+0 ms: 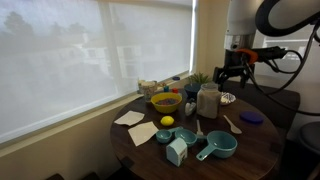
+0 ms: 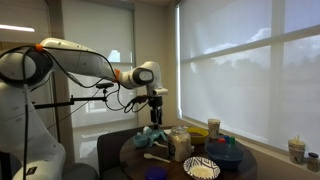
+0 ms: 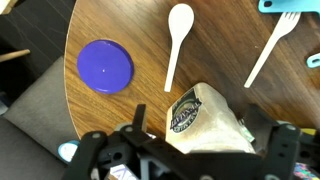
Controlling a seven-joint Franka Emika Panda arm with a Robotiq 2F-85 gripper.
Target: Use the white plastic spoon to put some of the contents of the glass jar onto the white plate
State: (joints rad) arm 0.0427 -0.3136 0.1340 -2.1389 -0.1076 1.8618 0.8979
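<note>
The white plastic spoon (image 3: 176, 42) lies flat on the brown round table, also in an exterior view (image 1: 232, 124). The glass jar (image 1: 208, 100), pale whitish with a round label, stands upright mid-table and shows in the other exterior view (image 2: 180, 142) and the wrist view (image 3: 215, 128). The white plate (image 2: 201, 169) sits beside the jar; it also shows small behind the jar (image 1: 228, 98). My gripper (image 1: 232, 70) hangs in the air above the table, higher than the jar and a little to its side, fingers spread and empty (image 3: 196, 120).
A dark blue-purple disc (image 3: 105, 66) and a white plastic fork (image 3: 270, 45) lie near the spoon. A yellow bowl (image 1: 166, 102), lemon (image 1: 167, 122), teal measuring cups (image 1: 215, 148) and paper napkins (image 1: 143, 133) crowd the table's window side. The table edge (image 3: 70, 90) is close.
</note>
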